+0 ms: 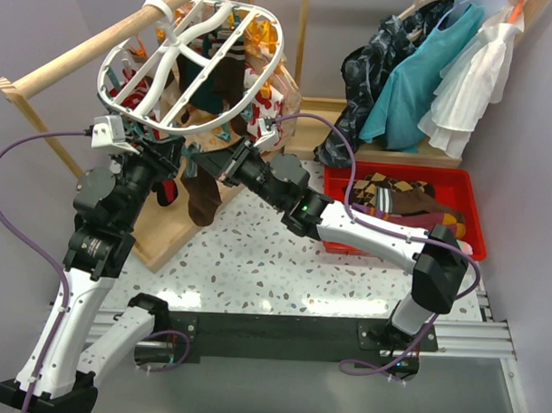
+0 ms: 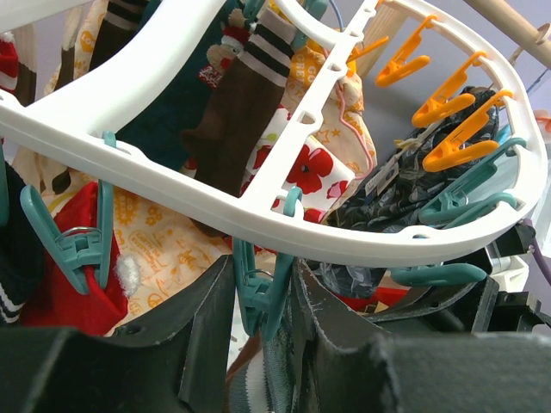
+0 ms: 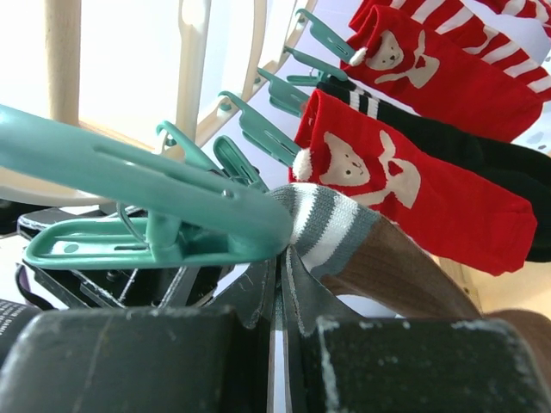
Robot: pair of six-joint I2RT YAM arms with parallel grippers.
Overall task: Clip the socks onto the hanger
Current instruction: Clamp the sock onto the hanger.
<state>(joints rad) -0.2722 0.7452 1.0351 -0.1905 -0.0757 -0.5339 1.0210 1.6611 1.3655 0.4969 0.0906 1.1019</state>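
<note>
Pinching striped sock inside right hand

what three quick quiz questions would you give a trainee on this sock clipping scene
1. True or false: the hanger frame is orange.
2. What sits between the left gripper fingers? A) teal clip B) orange clip C) dress
3. What colours stripe the cuff of the sock at the right gripper?
Key: 1 false, it is white. 2 A. 3 grey and white.
</note>
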